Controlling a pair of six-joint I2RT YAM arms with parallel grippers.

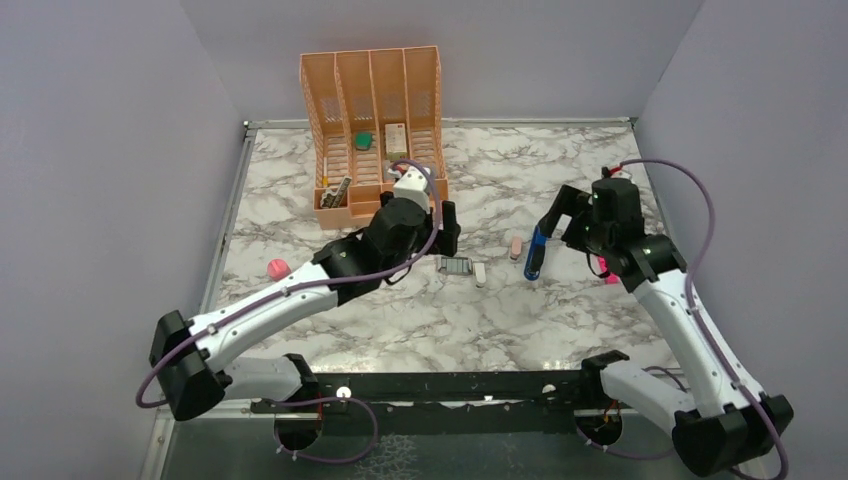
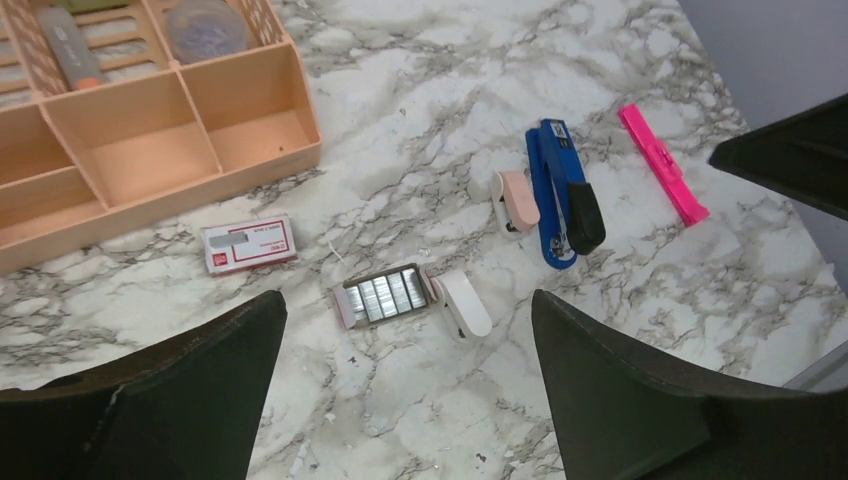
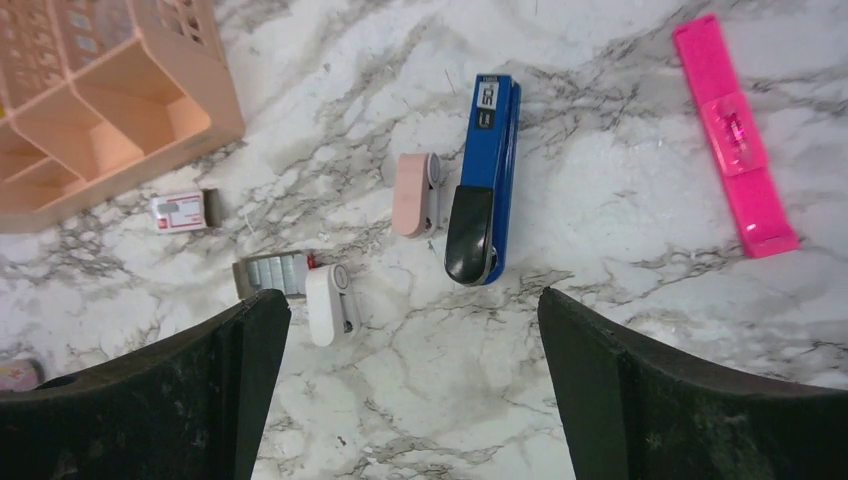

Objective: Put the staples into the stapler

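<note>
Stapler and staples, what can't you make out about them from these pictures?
- Stapler channel: its blue top covers it in both wrist views, so loaded or empty cannot be told.
- Staples: the single staples in the strips are too small to count in any view.
- Cardboard sleeve: print too small and blurred in both wrist views.
- Orange organizer: far compartments cut off by the left wrist view's top edge.

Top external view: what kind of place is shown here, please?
Most likely a robot test cell arranged as a small office desk. A marble-patterned table is enclosed by plain grey walls, and it carries stationery: an orange desk organizer, a blue stapler and a tray of staples.
</note>
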